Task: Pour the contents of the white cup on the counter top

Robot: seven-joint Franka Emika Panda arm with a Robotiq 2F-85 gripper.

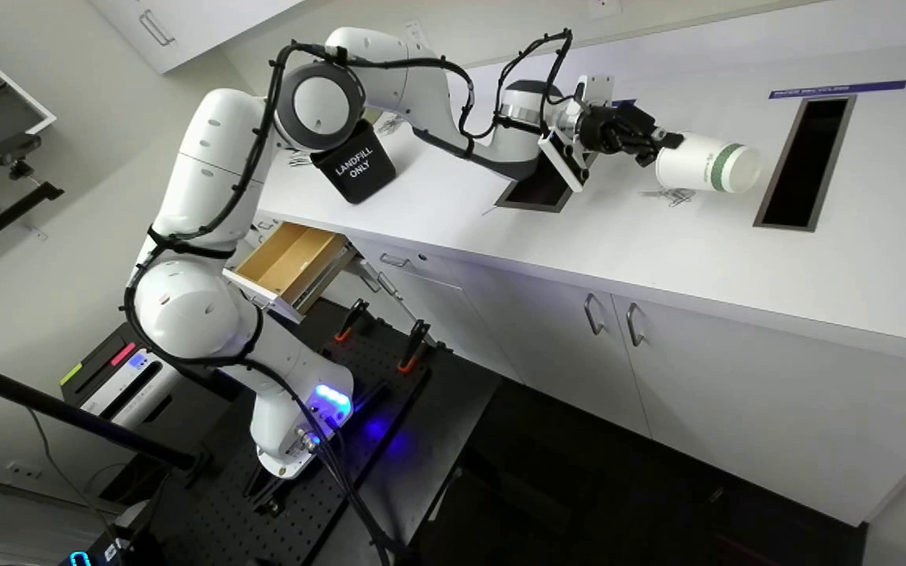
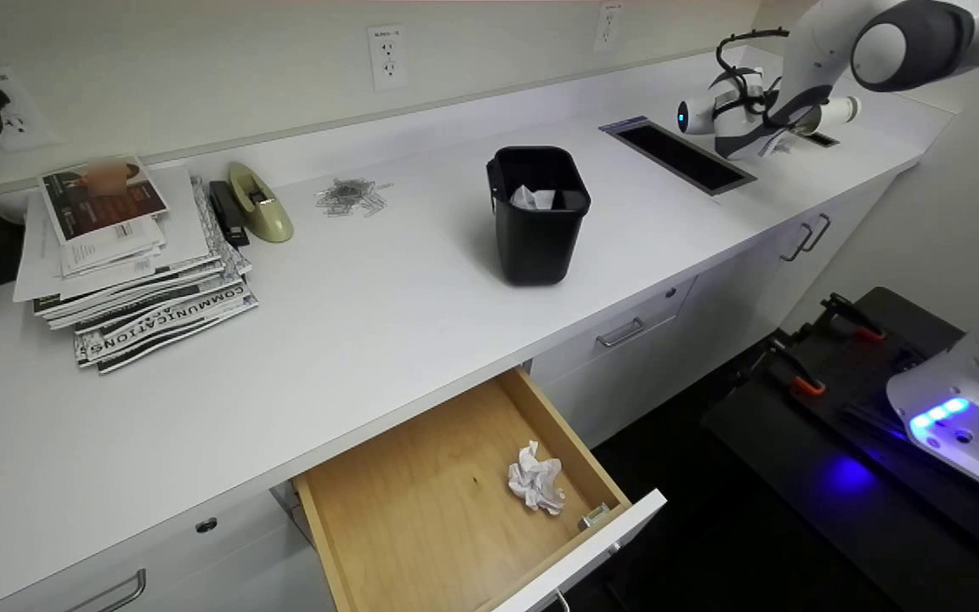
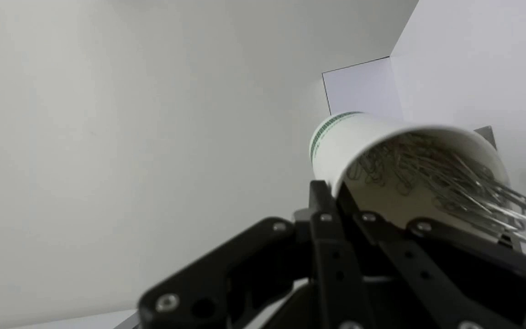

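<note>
Toward the left of an exterior view a tape dispenser (image 2: pixel 260 204) stands near a heap of paper clips (image 2: pixel 351 196), which I take to be no part of this job. Next comes the black bin (image 2: pixel 538 234), also not called for. Further right, the gripper (image 1: pixel 661 148) pinches the wall of the white cup (image 1: pixel 701 163) near the rim, one finger inside and one outside in the wrist view, so the picking up is done. The cup is on its side, held above the counter (image 1: pixel 657 251), its mouth facing back toward the gripper, so much of the tipping looks done too. Below it a few loose clips (image 1: pixel 677 197) lie on the counter, which suggests the pouring has begun. It isn't finished: the wrist view shows plenty of clips (image 3: pixel 461 180) inside, several poking out past the rim at the right. What's left, I'd judge, is tipping the mouth lower until the rest slide out onto the counter, close to those already there.
</note>
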